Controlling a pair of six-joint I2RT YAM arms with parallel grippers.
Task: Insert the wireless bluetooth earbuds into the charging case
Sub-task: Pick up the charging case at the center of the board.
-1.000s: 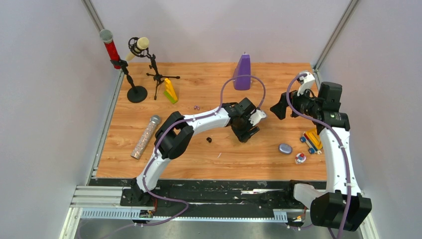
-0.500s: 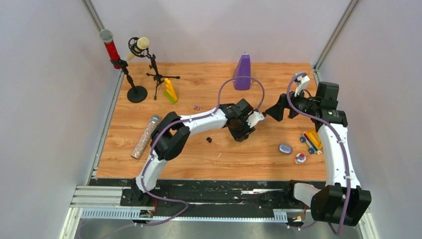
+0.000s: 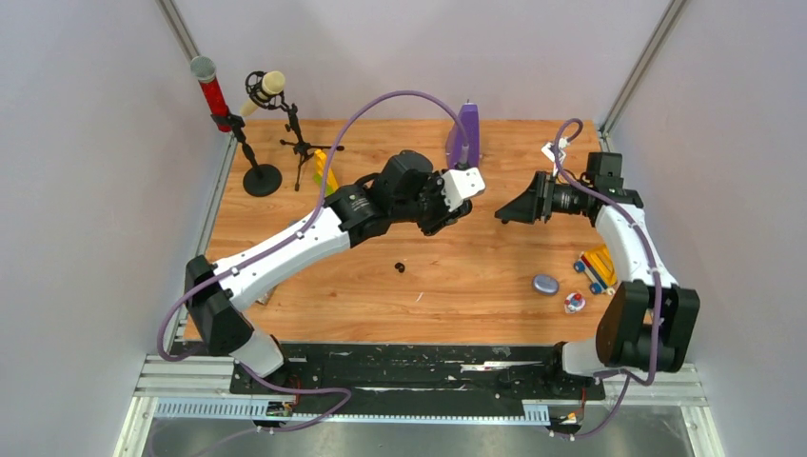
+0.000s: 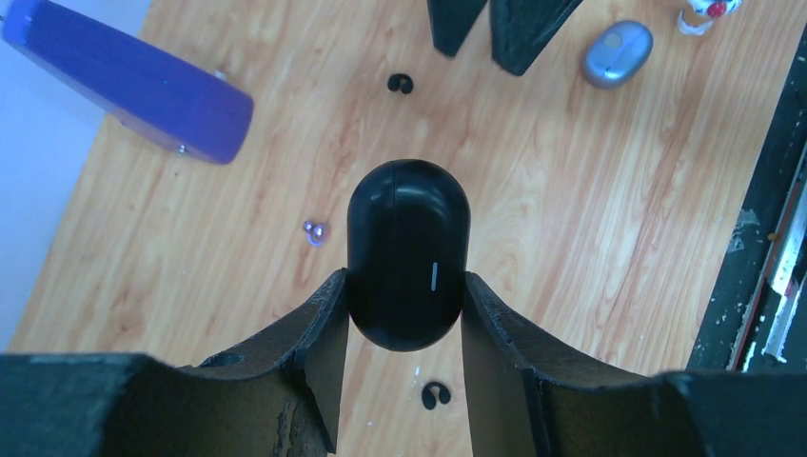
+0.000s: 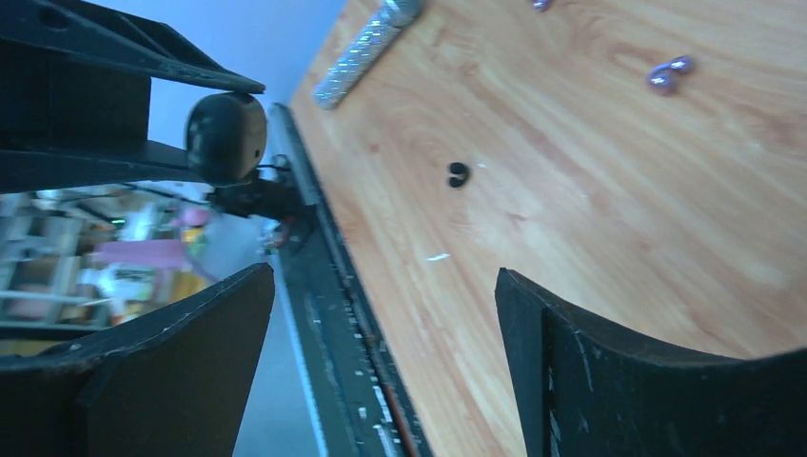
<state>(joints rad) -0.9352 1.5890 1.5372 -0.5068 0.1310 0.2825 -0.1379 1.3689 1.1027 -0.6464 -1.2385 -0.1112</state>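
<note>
Robot's left hand (image 4: 403, 284) clamps a black charging case (image 4: 407, 249) by its two sides, lid closed, and holds it raised above the middle of the wooden worktop (image 3: 476, 286). The right hand (image 5: 381, 278), its fingers spread wide with nothing between them, points at the case from the right and stands just apart from it.

Two black earbuds (image 4: 401, 83) lie loose on the boards, well apart from each other, one ahead of the held case and one beneath the left hand. Neither is in a case. The pale purple earbuds (image 5: 669, 72) lie apart on the worktop, farther back than the black ones.

A grey-blue oval case (image 3: 545, 284) rests closed near the right edge, close to a toy truck (image 3: 598, 269). A purple tapered block (image 3: 463, 133) stands at the back of the worktop. A glitter-covered microphone (image 5: 366, 48) lies by the left edge, and a red microphone (image 3: 211, 90) stands on its stand in the far left corner.
</note>
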